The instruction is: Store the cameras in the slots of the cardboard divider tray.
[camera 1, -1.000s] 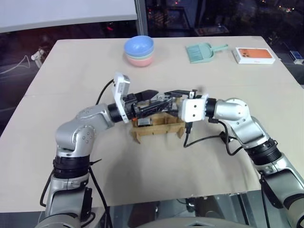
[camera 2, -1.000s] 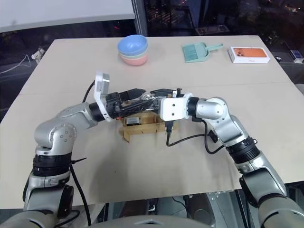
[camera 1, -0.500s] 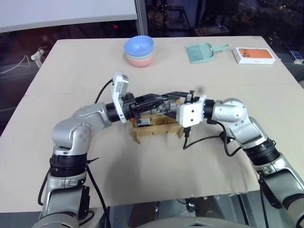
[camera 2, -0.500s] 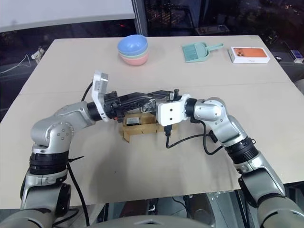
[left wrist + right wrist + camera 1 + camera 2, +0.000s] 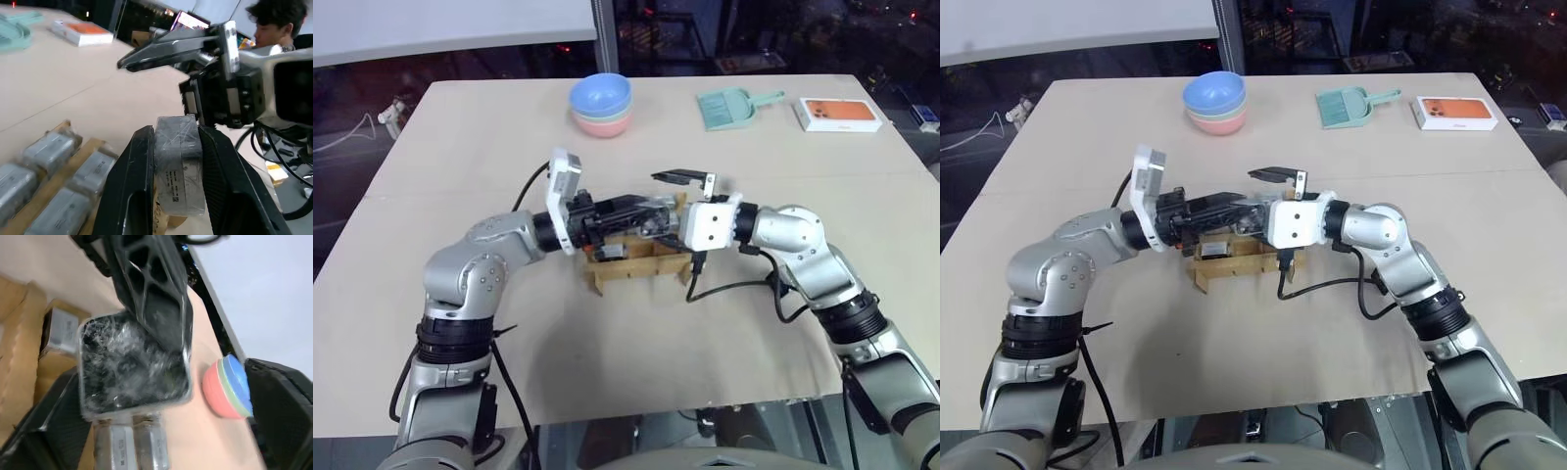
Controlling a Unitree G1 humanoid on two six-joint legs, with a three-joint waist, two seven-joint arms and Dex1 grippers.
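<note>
Above the tray, my left gripper is shut on a silver-grey camera wrapped in clear film. The camera's dark lens face points toward my right wrist. My right gripper faces the left one with its jaws open around that camera. Its upper finger is lifted clear. The cardboard divider tray lies on the table under both grippers. Several more cameras sit in its slots, and one camera shows at its near left.
A stack of blue, green and pink bowls stands at the back of the table. A teal dustpan and a white-and-orange phone box lie at the back right. A person sits beyond the table.
My left gripper, open a second ago, has shut on the camera that the right gripper held. The right gripper has then opened, its upper finger lifting off. Neither arm has shifted.
</note>
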